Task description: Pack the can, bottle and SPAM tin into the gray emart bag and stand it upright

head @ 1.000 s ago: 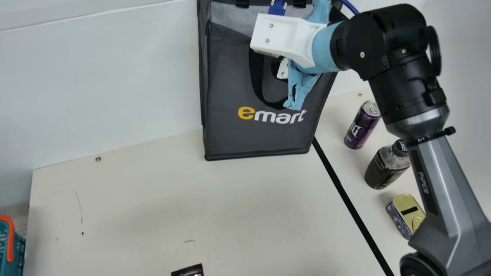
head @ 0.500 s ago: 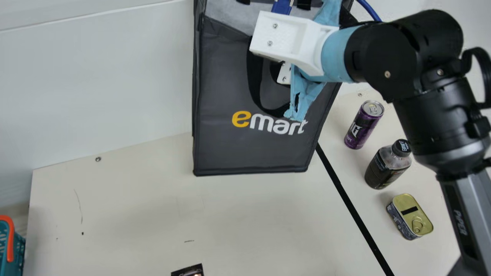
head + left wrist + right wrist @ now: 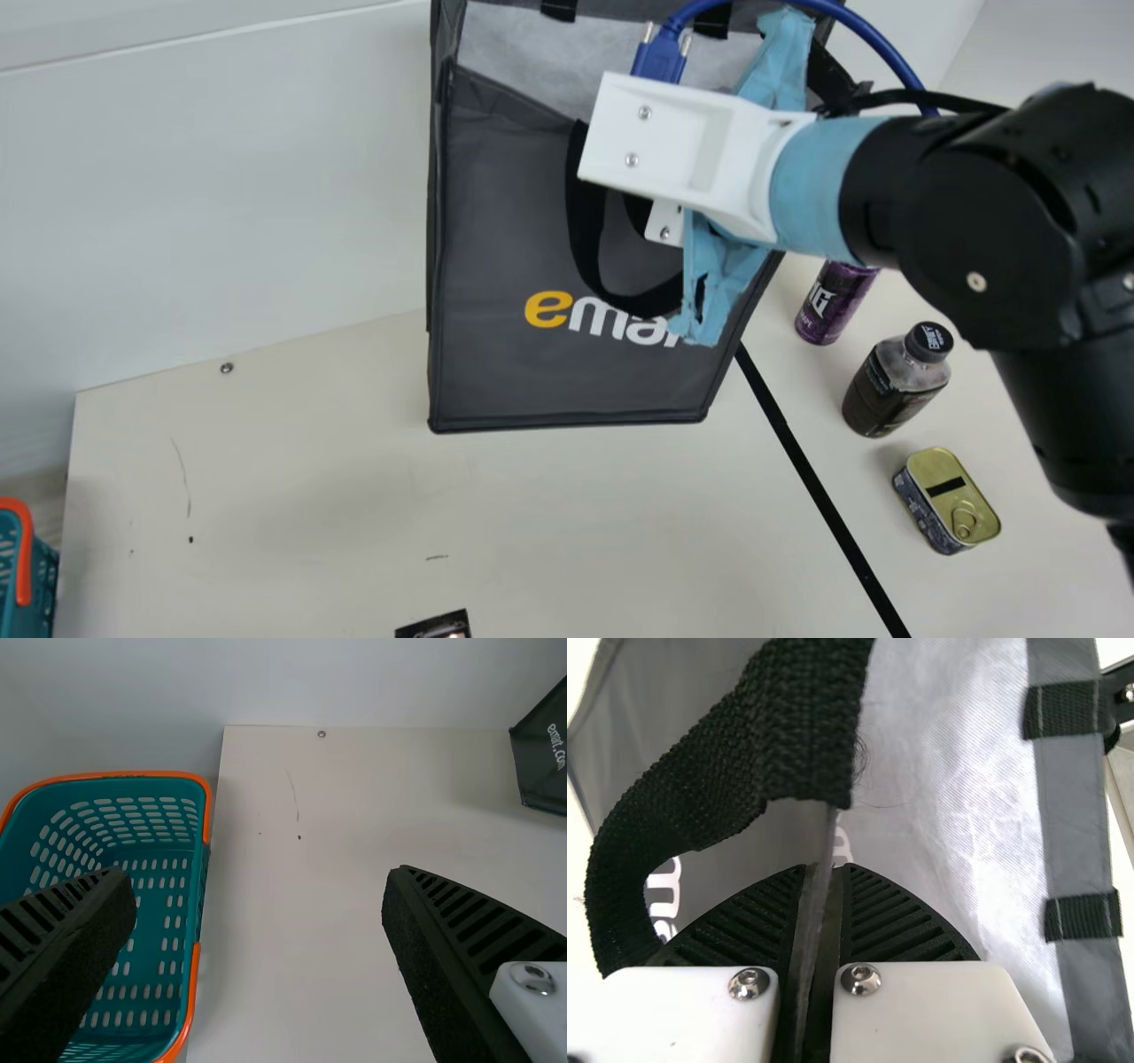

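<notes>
Main view: the gray bag (image 3: pixel 523 372) was roughly upright, front panel facing the camera, pale lining (image 3: pixel 523 62) visible above the front edge. Right arm (image 3: pixel 992 239) reached across its upper part. Couldn't tell whether the base touched the surface (image 3: pixel 310 514) or hung just above it. Can (image 3: pixel 834 301), bottle (image 3: pixel 895 381) and tin (image 3: pixel 946 501) all sat outside the bag, past the black line (image 3: pixel 819 487); can was partly behind the arm. So my read: bag positioning was the step in hand, packing not begun. Left wrist view: left end effector (image 3: pixel 259 875) was wide, nothing between its pads, with the teal basket (image 3: pixel 205 815) beside the surface and a lower part of the bag off near the edge of the picture. Right wrist view: right end effector (image 3: pixel 824 870) was closed on the bag's front rim, one finger on the lining side, one outside, black handle (image 3: pixel 682 780) looping close by. Next move, as I judged it: seat the base flat, check the mouth was open enough, only then release. Letting go with the base raised risked a tip or a sagging front panel. Loading came after that.
</notes>
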